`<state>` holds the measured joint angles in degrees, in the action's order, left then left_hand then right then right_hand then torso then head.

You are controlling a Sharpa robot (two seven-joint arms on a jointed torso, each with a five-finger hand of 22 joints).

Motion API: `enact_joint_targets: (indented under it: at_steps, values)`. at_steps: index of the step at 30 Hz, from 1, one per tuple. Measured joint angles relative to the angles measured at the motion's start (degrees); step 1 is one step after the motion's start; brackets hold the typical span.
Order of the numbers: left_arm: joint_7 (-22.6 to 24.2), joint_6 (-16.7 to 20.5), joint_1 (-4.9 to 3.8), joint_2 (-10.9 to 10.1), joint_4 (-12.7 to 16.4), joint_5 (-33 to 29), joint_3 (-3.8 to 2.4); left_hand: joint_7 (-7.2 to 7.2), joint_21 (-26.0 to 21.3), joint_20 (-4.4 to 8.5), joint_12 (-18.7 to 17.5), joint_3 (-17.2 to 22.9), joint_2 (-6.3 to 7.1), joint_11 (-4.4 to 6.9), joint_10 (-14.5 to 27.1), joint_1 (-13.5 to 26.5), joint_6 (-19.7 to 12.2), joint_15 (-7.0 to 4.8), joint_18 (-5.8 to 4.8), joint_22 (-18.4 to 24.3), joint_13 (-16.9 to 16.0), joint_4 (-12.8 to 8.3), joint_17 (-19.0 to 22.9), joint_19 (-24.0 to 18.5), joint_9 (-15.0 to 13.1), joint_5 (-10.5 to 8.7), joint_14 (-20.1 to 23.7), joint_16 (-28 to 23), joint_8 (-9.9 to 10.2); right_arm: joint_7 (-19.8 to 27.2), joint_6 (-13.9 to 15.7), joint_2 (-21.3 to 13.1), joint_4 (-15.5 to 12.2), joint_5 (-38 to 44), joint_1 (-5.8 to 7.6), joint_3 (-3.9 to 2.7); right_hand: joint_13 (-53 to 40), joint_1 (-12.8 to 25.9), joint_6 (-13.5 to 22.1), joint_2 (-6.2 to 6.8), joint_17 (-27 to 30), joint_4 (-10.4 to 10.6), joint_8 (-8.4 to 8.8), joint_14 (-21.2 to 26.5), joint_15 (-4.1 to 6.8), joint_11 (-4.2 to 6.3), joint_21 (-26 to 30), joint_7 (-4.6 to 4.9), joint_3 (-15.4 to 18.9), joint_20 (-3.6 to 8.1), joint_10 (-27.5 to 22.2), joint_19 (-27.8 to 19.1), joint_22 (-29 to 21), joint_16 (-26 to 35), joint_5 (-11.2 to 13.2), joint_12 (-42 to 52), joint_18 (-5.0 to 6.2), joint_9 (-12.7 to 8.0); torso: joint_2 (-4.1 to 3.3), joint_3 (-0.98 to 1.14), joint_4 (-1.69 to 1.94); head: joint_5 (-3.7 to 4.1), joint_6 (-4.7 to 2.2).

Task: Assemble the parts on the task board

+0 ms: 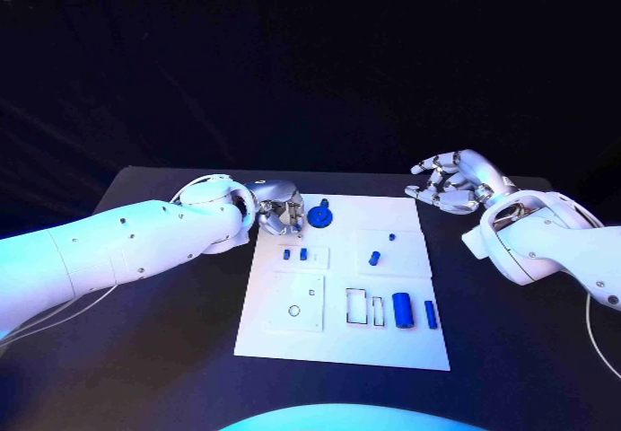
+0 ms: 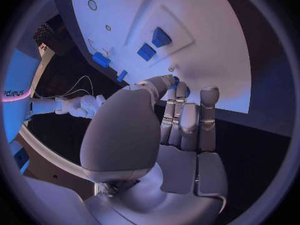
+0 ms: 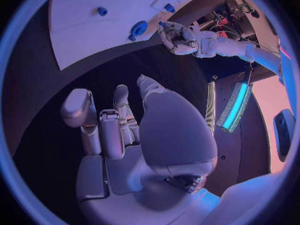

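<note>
1. Head view: the white flat rectangular task board (image 1: 339, 346) is lying in the middle of the black worktop (image 1: 169, 341). The silver many-fingered left hand (image 1: 277, 214) is hovering at the board's far left corner, fingers curling down just beside the blue round keyhole-shaped part (image 1: 319, 215); I cannot tell whether it is touching that part. Two small blue pegs (image 1: 293, 254) are standing in a raised plate near it, a small and a larger blue peg (image 1: 374, 258) in the next plate, and a blue cylinder (image 1: 403, 310) and a thin blue bar (image 1: 430, 313) are lying near the board's right edge. The silver right hand (image 1: 450, 185) is hanging past the far right corner, fingers loosely apart, holding nothing.

2. Left wrist view: the left hand (image 2: 164, 130) is sitting at the board's edge, fingers bent together, and a bit of blue is showing at the thumb tip (image 2: 169, 80), held by the fingers. Two blue blocks (image 2: 153, 43) are sitting in their plate beyond.

3. Right wrist view: the right hand (image 3: 134, 135) is hanging over bare worktop, empty, fingers separated. The round part (image 3: 138, 29) is lying on the board right beside the left hand (image 3: 178, 37).

4. Step in hand, judged: placing the small blue piece held in the left hand. Doing it well means keeping hold of it, lining it up, lowering it straight and keeping clear of the pegs.
</note>
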<state>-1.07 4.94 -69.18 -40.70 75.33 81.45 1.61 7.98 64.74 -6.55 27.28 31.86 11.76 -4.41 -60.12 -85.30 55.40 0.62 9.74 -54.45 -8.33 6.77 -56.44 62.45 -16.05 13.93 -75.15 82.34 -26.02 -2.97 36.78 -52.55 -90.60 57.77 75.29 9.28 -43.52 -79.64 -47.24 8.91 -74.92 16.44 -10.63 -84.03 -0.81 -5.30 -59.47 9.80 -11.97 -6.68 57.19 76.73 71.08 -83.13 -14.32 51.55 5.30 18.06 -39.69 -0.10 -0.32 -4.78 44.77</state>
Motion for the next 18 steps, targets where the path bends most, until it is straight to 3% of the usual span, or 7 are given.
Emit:
enact_joint_targets:
  at_steps: [18]
  values:
    - [-0.1,-1.9,0.14,0.8,-0.8,-1.0,0.07,0.17,0.0,0.00,-0.6,0.0,0.30,0.00,0.0,0.3,0.2,0.00,0.00,0.2,0.1,0.0,0.2,0.0,-0.5,-0.02,0.0,0.0,0.3,0.0,0.0,0.1,0.0,0.0,-0.12,0.00,0.1,0.0,-0.1,0.00,0.0,0.2,0.00,0.0,0.00,-0.01,0.3,0.13,-0.2,0.00,0.0,0.0,-0.1,0.0,0.0,0.0,0.00,0.0,-0.01,0.07,-0.13,-0.19,0.33]
